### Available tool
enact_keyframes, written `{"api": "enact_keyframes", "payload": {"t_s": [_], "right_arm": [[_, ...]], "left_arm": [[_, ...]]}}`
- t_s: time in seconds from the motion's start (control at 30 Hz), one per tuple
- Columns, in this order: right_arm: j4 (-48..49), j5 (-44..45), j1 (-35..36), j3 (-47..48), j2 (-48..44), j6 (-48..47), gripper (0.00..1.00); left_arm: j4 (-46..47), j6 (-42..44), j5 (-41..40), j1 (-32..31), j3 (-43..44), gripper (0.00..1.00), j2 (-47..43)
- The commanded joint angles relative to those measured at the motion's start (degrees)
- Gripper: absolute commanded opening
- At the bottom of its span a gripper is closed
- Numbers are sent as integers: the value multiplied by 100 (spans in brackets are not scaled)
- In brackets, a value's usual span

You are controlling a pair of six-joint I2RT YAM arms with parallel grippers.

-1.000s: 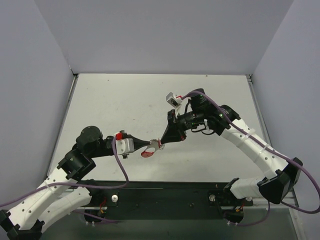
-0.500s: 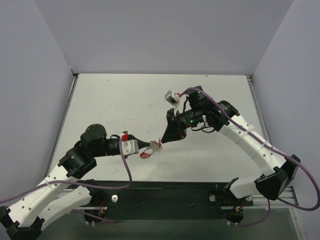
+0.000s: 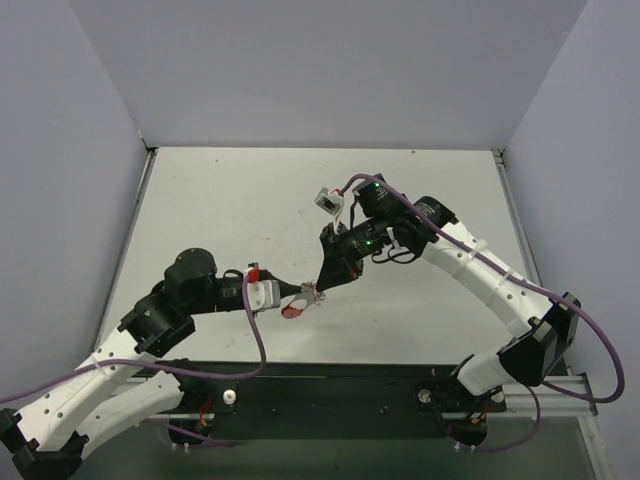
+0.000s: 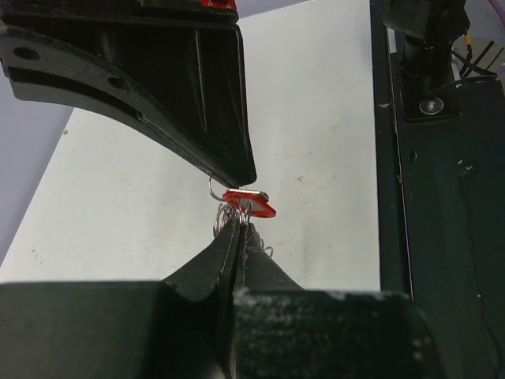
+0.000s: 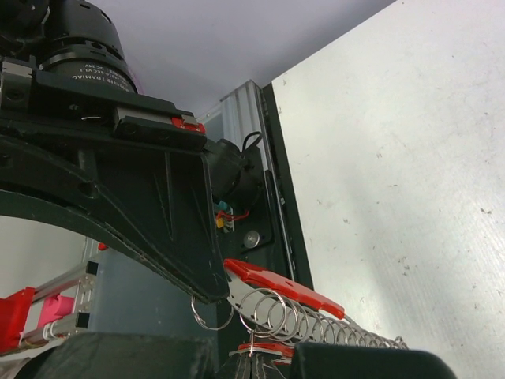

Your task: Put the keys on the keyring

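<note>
Between the meeting jaw tips, the keyring (image 5: 284, 290), a thick glossy red arc joined to a silvery ridged coil, was held in the clenched left gripper (image 3: 299, 292). The right gripper (image 3: 322, 286), also clenched, pinched the tiny red-headed key (image 5: 264, 348) just beside that coil, above the matte white table (image 3: 220, 220).

A robotics lab bench: my left arm (image 3: 100, 375) and right arm (image 3: 490, 285) stand bolted to a black rail (image 3: 320, 385) at the near edge of a white table (image 3: 230, 200). Blank pale-grey panels (image 3: 330, 70) box it in on three sides. Purple cables (image 3: 262, 342) loop off my joints.
</note>
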Motion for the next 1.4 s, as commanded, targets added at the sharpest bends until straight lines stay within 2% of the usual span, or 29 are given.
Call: {"api": "enact_keyframes", "payload": {"t_s": [0.0,0.5,1.37], "right_arm": [[-150,-6,83,291,39,59,0],[-370,38,179,458,214,68,0],[-581,108,285,669,303,50,0]], "left_arm": [[82,153,-52,-58,255,0,16],[143,145,-368,-102,193,0,16],[82,153,-421,-163,184,0,122]]}}
